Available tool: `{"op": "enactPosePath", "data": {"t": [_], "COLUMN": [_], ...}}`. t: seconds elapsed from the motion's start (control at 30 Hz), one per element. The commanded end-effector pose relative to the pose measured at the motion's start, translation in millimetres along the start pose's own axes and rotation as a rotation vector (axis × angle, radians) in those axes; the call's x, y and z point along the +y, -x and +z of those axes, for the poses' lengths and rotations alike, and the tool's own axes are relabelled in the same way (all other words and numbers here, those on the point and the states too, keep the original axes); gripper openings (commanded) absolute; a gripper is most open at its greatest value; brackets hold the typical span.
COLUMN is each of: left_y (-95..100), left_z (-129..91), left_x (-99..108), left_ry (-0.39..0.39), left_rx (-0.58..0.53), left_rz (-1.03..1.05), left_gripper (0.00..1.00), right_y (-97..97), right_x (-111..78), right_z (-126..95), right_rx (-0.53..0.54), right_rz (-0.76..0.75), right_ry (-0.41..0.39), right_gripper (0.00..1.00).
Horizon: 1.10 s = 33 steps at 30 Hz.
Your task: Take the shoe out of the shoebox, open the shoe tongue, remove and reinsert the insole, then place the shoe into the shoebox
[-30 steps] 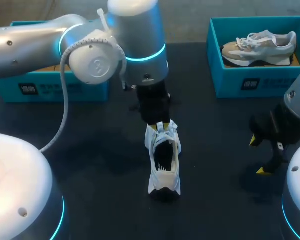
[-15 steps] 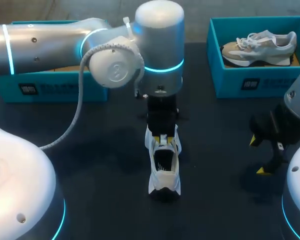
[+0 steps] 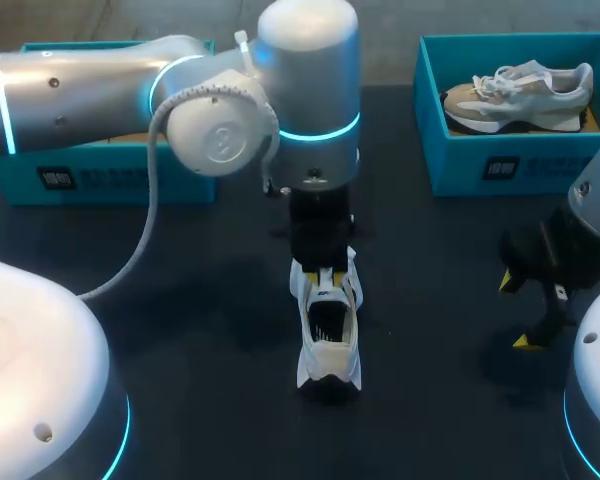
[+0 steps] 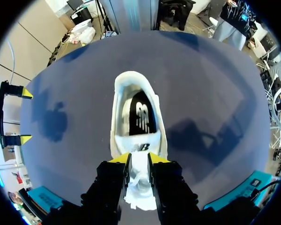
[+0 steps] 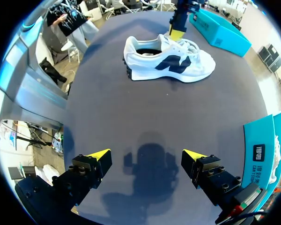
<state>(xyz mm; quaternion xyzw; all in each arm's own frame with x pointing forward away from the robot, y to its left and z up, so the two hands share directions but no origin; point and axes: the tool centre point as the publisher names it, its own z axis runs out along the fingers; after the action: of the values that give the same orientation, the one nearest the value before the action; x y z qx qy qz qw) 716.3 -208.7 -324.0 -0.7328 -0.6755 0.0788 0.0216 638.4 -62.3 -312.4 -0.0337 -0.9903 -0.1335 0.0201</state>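
Shoe (image 3: 328,340) on counter (image 3: 200,300), long axis in line with left gripper (image 4: 138,158), clenched on tongue (image 4: 138,177); heel at far end. Idle right gripper (image 5: 146,155) released, well apart.

1. Head view: set high and behind the robot, it looks down on the table (image 3: 430,280). The white shoe (image 3: 328,330) is near mid-table, heel end toward the camera, seen from some way off.
2. Left wrist view: very close above the shoe's front, it looks past the left gripper (image 4: 139,158) along the shoe toward its heel.
3. Right wrist view: low over the table and well off to the shoe's side, it looks past the right gripper (image 5: 146,154) and sees the shoe side-on.
4. All three views share the shoe. Each wrist view also takes in the other arm's gripper.
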Motion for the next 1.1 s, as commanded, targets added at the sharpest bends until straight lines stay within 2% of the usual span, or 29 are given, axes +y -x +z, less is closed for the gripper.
{"op": "enactPosePath", "data": {"t": [0.03,0.23,0.37,0.57,0.6,0.63,0.67,0.7,0.77,0.87,0.9,0.93,1.1], "left_y": [-1.5,-4.3,-5.6,-7.3,-7.7,-8.1,-8.7,-9.0,-9.8,-10.2,-8.8,-7.4,-7.4], "left_z": [12.8,4.5,-18.4,-54.4,-57.8,-59.6,-63.2,-66.3,-71.5,-78.8,-79.3,-79.7,-79.7], "left_x": [-4.8,-9.9,-12.0,-24.0,-26.5,-27.8,-30.7,-32.6,-34.9,-38.0,-42.3,-49.9,-49.9], "left_ry": [-0.013,-0.008,0.033,0.075,0.075,0.073,0.07,0.061,0.064,0.012,-0.005,0.004,0.004], "left_rx": [-0.016,-0.028,-0.05,-0.063,-0.065,-0.063,-0.061,-0.063,-0.053,-0.025,0.02,0.05,0.05], "left_rz": [-0.001,-0.005,-0.018,-0.078,-0.087,-0.094,-0.1,-0.11,-0.133,-0.222,-0.225,-0.189,-0.189], "left_gripper": [0.24,0.26,0.31,0.46,0.56,0.73,0.95,1.0,1.0,1.0,1.0,1.0,1.0], "right_y": [-1.2,-1.2,-1.2,-1.2,-1.2,-1.2,-1.2,-1.2,-1.2,-1.2,-1.2,-1.2,-1.2], "right_x": [0.0,0.0,0.0,0.0,0.0,0.0,0.0,0.0,0.0,0.0,0.0,0.0,0.0], "right_z": [0.2,0.2,0.2,0.2,0.2,0.2,0.2,0.2,0.2,0.2,0.2,0.2,0.2], "right_rx": [-0.002,-0.002,-0.002,-0.002,-0.002,-0.002,-0.002,-0.002,-0.002,-0.002,-0.002,-0.002,-0.002], "right_rz": [0.0,0.0,0.0,0.0,0.0,0.0,0.0,0.0,0.0,0.0,0.0,0.0,0.0], "right_ry": [-0.001,-0.001,-0.001,-0.001,-0.001,-0.001,-0.001,-0.001,-0.001,-0.001,-0.001,-0.001,-0.001], "right_gripper": [1.0,1.0,1.0,1.0,1.0,1.0,1.0,1.0,1.0,1.0,1.0,1.0,1.0]}}
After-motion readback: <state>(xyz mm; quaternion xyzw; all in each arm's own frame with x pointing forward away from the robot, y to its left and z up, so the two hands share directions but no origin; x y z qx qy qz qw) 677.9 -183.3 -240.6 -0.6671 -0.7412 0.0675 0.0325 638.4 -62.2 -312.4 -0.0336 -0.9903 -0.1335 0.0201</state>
